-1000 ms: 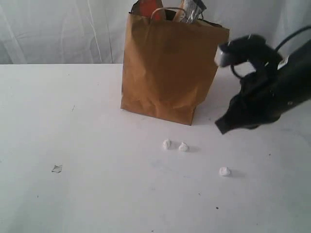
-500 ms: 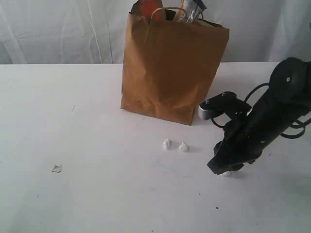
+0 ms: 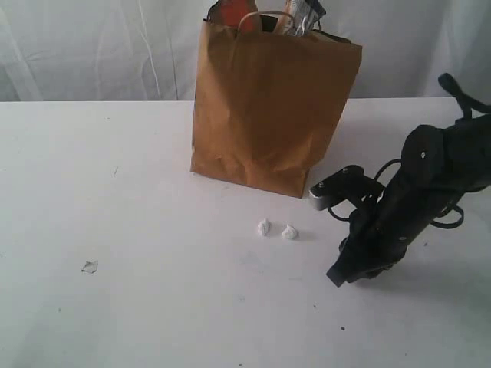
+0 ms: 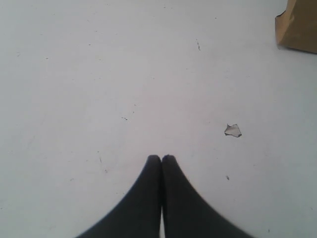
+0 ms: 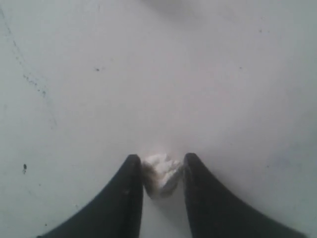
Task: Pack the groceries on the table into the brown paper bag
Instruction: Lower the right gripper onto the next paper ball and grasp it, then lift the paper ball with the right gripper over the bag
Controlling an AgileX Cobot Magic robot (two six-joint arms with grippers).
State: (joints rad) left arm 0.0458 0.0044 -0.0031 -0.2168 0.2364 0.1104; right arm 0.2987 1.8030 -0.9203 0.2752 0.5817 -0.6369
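The brown paper bag (image 3: 268, 107) stands upright at the back of the white table (image 3: 115, 192). Groceries poke out of its top: a brown pouch with an orange mark (image 3: 227, 13) and a shiny packet (image 3: 303, 17). My right gripper (image 3: 349, 272) is down on the table in front and to the right of the bag. In the right wrist view its jaws (image 5: 158, 163) press both sides of a small white crumb (image 5: 161, 176). My left gripper (image 4: 161, 158) is shut and empty over bare table, and does not show in the exterior view.
Two more white crumbs (image 3: 263, 228) (image 3: 289, 231) lie side by side in front of the bag. A small grey scrap (image 3: 90, 266) lies at the front left, also seen ahead of the left gripper (image 4: 233, 130). A corner of the bag (image 4: 299, 25) shows in the left wrist view.
My right arm came down from beside the bag to the table and its jaws closed in around the rightmost white crumb. The bag and the other crumbs have not moved.
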